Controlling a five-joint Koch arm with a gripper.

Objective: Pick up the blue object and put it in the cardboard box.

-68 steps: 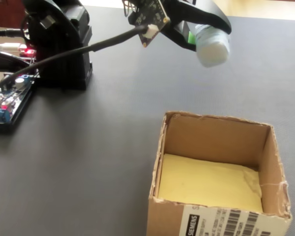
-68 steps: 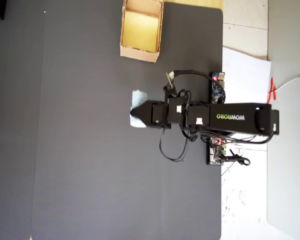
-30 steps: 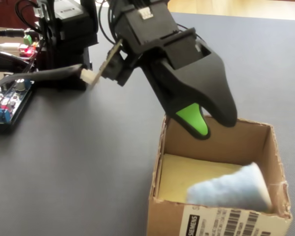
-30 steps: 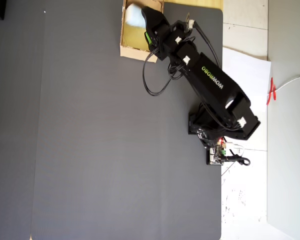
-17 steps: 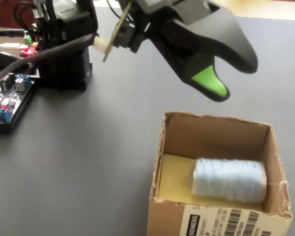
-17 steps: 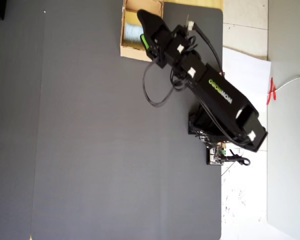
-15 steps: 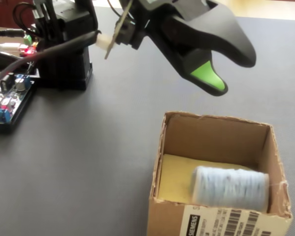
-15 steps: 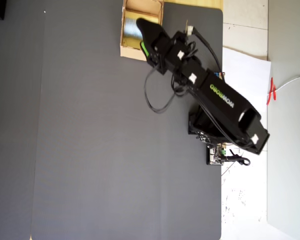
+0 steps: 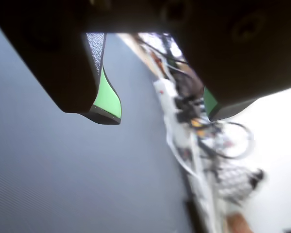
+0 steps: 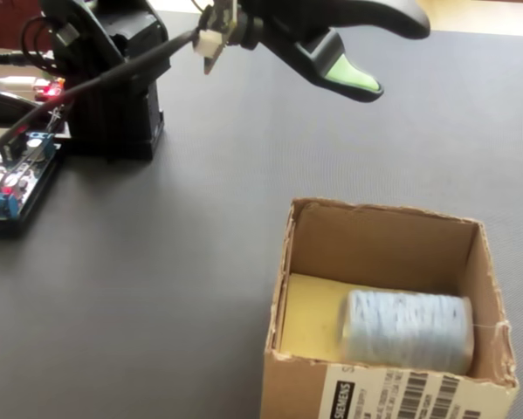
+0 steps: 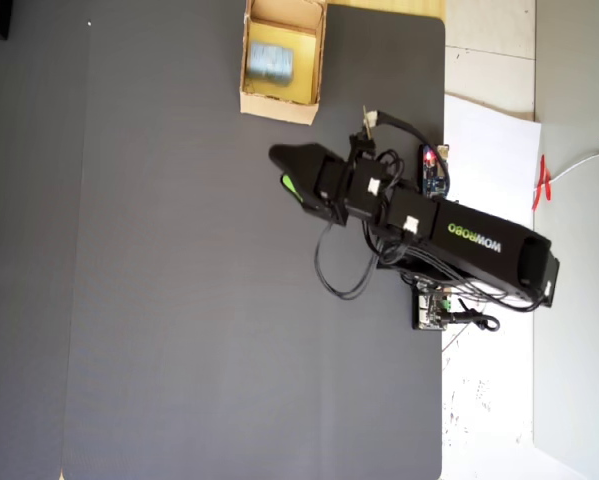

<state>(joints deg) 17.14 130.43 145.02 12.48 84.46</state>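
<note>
Blue object point(image 10: 408, 330) lies inside our cardboard box point(image 10: 283, 279); our fingers point(image 9: 109, 99) spread wide, empty, at five o'clock.

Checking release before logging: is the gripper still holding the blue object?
No, the gripper is open and empty in the wrist view, and the blue object lies inside the cardboard box.
</note>
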